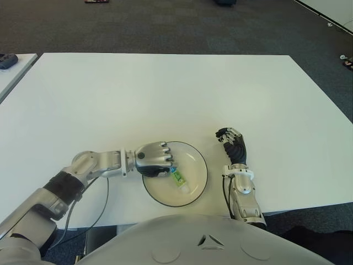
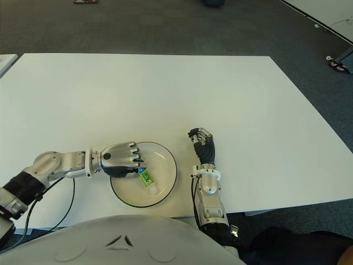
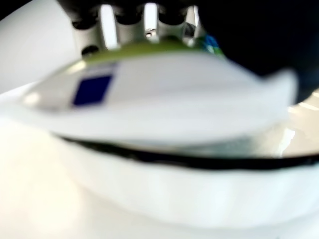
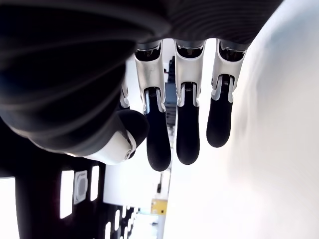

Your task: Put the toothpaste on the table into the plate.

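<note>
Left hand (image 1: 154,160) clenched on toothpaste (image 1: 179,180) over plate (image 1: 199,165) near counter (image 1: 165,94) front edge; right hand (image 1: 234,144) relaxed, empty, beside plate's right.

White table (image 1: 165,94) on dark grey carpet (image 1: 165,25), 2nd table (image 1: 14,69) at left.

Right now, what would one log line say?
left hand: holding toothpaste over plate | right hand: idle, right of plate
</note>
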